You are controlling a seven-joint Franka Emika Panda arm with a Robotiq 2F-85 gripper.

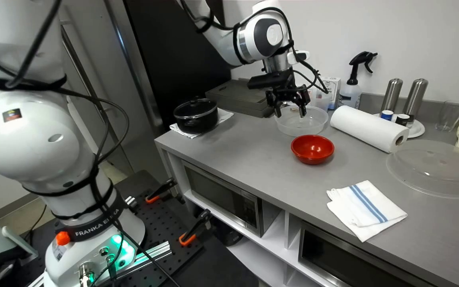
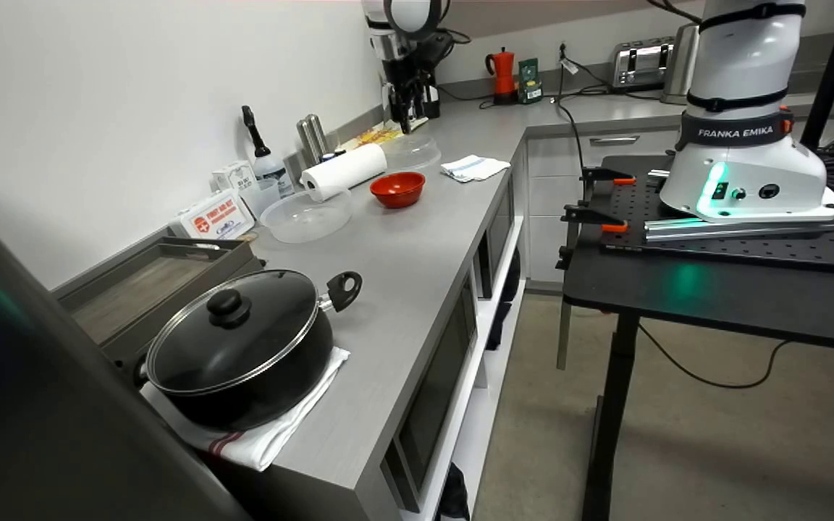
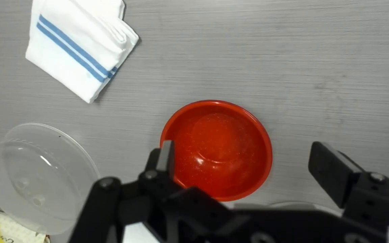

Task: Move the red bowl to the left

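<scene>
The glossy red bowl (image 1: 312,150) sits upright on the grey counter in both exterior views (image 2: 397,189). It is empty. In the wrist view the bowl (image 3: 219,148) lies near the middle, with the left finger covering part of its left rim. My gripper (image 1: 290,113) is open, with nothing between its fingers. It points down and is held above the counter, apart from the bowl. In the wrist view the gripper (image 3: 241,146) has its right finger well to the right of the bowl. The gripper is also seen in an exterior view (image 2: 406,124).
A clear round dish (image 1: 301,124) stands close to the bowl. A paper towel roll (image 1: 365,125), a clear lid (image 1: 436,169) and a folded towel (image 1: 367,209) lie around it. A black pot (image 1: 196,117), a grey tray (image 2: 156,282) and a spray bottle (image 1: 350,93) also stand on the counter.
</scene>
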